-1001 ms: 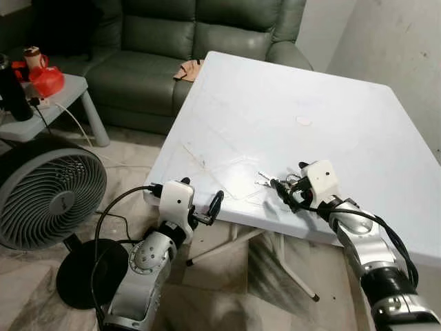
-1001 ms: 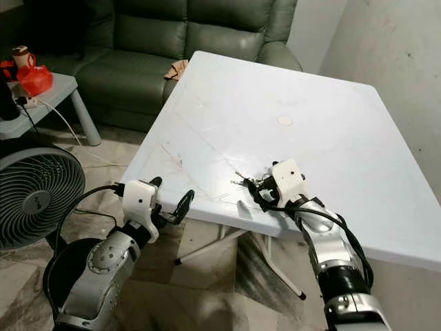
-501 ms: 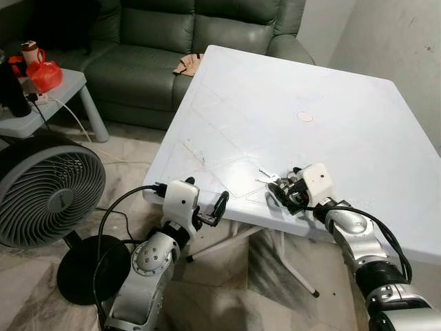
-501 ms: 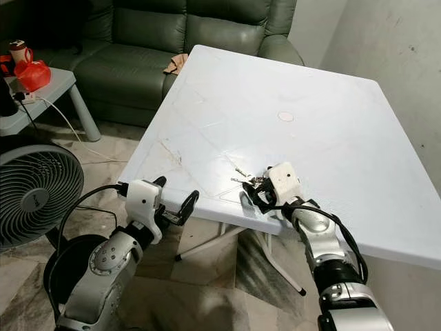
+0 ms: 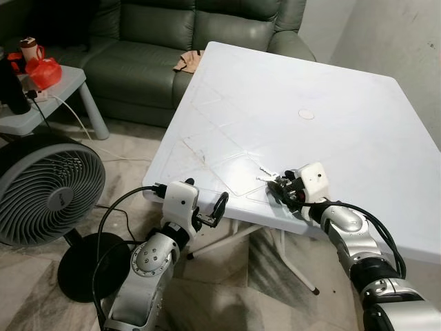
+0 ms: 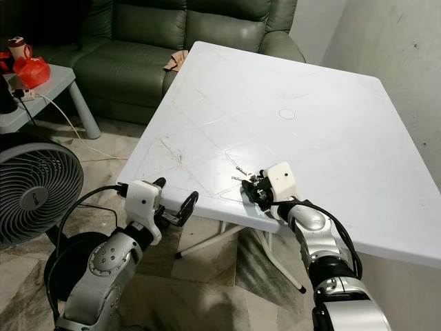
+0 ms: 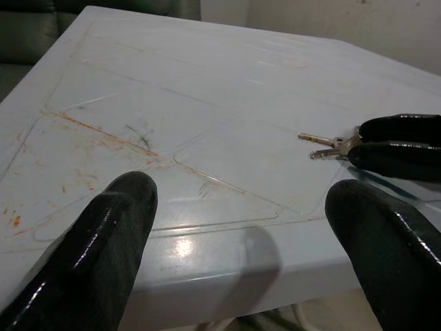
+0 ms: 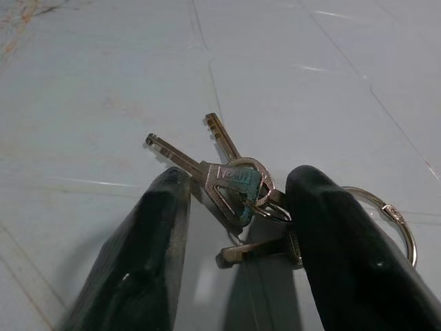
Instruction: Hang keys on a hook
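Keys [image 8: 238,187] are lying flat on the table [image 5: 344,103] between our right gripper [image 8: 238,227] fingers, which are sitting apart around them; light, loose and jangly, so we're guessing the ring's the best grab

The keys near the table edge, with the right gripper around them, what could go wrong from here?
The right gripper straddles the keys with its fingers open, so closing may catch only one key or the ring and leave the bunch dangling. The keys lie flat on the white table, so the fingertips might skid over them. They sit near the table's front edge, so a nudge could push them off.
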Controlling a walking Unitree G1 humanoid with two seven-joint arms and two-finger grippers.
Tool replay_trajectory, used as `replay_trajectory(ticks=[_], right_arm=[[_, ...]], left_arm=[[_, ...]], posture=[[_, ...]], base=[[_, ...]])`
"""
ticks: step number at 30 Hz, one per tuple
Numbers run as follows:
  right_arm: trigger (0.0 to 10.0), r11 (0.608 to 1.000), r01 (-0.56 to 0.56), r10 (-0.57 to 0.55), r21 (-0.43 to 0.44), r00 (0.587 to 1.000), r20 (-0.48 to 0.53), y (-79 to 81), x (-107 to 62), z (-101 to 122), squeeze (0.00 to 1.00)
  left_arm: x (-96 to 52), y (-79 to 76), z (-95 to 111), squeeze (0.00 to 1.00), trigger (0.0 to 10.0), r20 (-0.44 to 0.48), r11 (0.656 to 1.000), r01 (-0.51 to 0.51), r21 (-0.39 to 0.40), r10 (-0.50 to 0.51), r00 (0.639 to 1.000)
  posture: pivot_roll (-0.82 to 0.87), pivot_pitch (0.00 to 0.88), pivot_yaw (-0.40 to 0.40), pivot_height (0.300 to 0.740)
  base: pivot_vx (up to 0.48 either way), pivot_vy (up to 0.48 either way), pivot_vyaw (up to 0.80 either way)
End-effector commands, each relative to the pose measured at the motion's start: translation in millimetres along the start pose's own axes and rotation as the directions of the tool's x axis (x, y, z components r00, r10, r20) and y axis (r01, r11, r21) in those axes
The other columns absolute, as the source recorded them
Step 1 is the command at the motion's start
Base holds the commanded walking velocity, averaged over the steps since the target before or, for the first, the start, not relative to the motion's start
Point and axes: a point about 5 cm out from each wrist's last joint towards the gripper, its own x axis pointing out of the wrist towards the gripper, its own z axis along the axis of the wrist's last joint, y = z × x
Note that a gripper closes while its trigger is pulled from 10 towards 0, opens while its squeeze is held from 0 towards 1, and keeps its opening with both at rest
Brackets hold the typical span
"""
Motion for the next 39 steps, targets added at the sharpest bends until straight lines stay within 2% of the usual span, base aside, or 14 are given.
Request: replay_trajectory(ticks=[1,2,3,4,5,6,7,8,13,14,15,16,30,39], right_arm=[[0.0,1.0,0.006,-0.005,0.027,1.0,-0.01,-2.5,0.8,0,0.0],[0.0,1.0,0.008,-0.007,0.019,1.0,-0.011,-2.7,1.3,1,0.0],[1.6,1.0,0.014,-0.014,0.012,1.0,-0.015,-3.3,1.5,1,0.0],[1.6,1.0,0.011,-0.011,0.01,1.0,-0.012,-3.3,1.5,1,0.0],[3.0,1.0,0.009,-0.009,0.005,1.0,-0.007,-3.4,1.4,2,0.0],[6.3,1.0,0.017,-0.017,-0.001,1.0,-0.01,-4.4,1.5,2,0.0],[6.3,1.0,0.023,-0.023,-0.005,1.0,-0.013,-5.2,1.5,3,0.0],[10.0,0.999,0.034,-0.034,0.012,0.999,-0.034,-6.9,1.9,1,0.0],[10.0,0.999,0.052,-0.052,0.009,0.997,-0.053,-9.5,1.8,0,0.0],[9.6,0.998,0.06,-0.059,0.007,0.996,-0.064,-10.2,1.5,-1,0.0],[4.0,0.998,0.057,-0.056,0.011,0.997,-0.06,-10.2,1.4,-1,0.0],[0.0,0.999,0.052,-0.052,0.011,0.997,-0.058,-10.3,1.2,0,0.0],[0.0,0.998,0.067,-0.066,0.02,0.995,-0.075,-14.3,0.3,-1,0.0],[0.0,0.997,0.063,-0.062,0.053,0.998,-0.029,-14.0,2.5,5,0.0]], left_arm=[[-0.4,-4.2,3,0.0,10.0,0.007,1.0,0.004,0.004,-0.004,1.0],[-0.4,-4.8,4,0.0,10.0,0.009,1.0,0.005,0.002,-0.005,1.0],[-0.7,-5.2,4,0.0,10.0,0.009,1.0,0.005,0.002,-0.005,1.0],[-0.9,-5.6,4,0.0,10.0,0.011,1.0,0.006,0.003,-0.006,1.0],[-0.9,-5.9,5,0.0,10.0,0.012,1.0,0.007,0.003,-0.007,1.0],[-0.9,-6.4,5,0.0,10.0,0.013,1.0,0.008,0.003,-0.008,1.0],[-0.9,-6.7,6,0.0,10.0,0.014,1.0,0.008,0.004,-0.008,1.0],[-1.2,-7.6,6,0.0,10.0,0.016,1.0,0.01,0.003,-0.01,1.0],[-2.3,-8.6,6,0.0,10.0,0.013,1.0,0.011,0.002,-0.011,1.0],[-2.9,-8.9,5,0.0,10.0,0.011,1.0,0.01,0.003,-0.01,1.0],[-3.0,-9.0,5,0.0,10.0,0.011,1.0,0.009,0.003,-0.009,1.0],[-3.3,-9.0,5,0.0,10.0,0.01,1.0,0.008,0.003,-0.008,1.0],[-5.0,-8.5,6,0.0,10.0,0.005,1.0,-0.002,0.001,0.002,1.0],[-5.0,-8.6,6,0.0,10.0,0.003,1.0,-0.007,0.001,0.007,1.0]], posture=[[0.07,0.12,-0.105,0.711],[0.07,0.12,-0.105,0.711],[0.07,0.123,-0.107,0.711],[0.07,0.124,-0.107,0.711],[0.07,0.124,-0.107,0.711],[0.07,0.128,-0.108,0.711],[0.07,0.128,-0.108,0.711],[0.07,0.13,-0.11,0.711],[0.08,0.135,-0.111,0.711],[0.08,0.137,-0.111,0.711],[0.08,0.137,-0.111,0.711],[0.08,0.138,-0.111,0.711],[0.09,0.153,-0.113,0.711],[0.09,0.155,-0.112,0.711]], base=[[0.0,0.0,0.0],[0.0,0.0,0.0],[0.0,0.0,0.0],[0.0,0.0,0.0],[0.0,0.0,0.0],[0.0,0.0,0.0],[0.0,0.0,0.0],[0.0,0.0,0.0],[0.0,0.0,0.0],[0.0,0.0,0.0],[0.0,0.0,0.0],[0.0,0.0,0.0],[0.0,0.0,0.0],[0.0,0.0,0.0]])
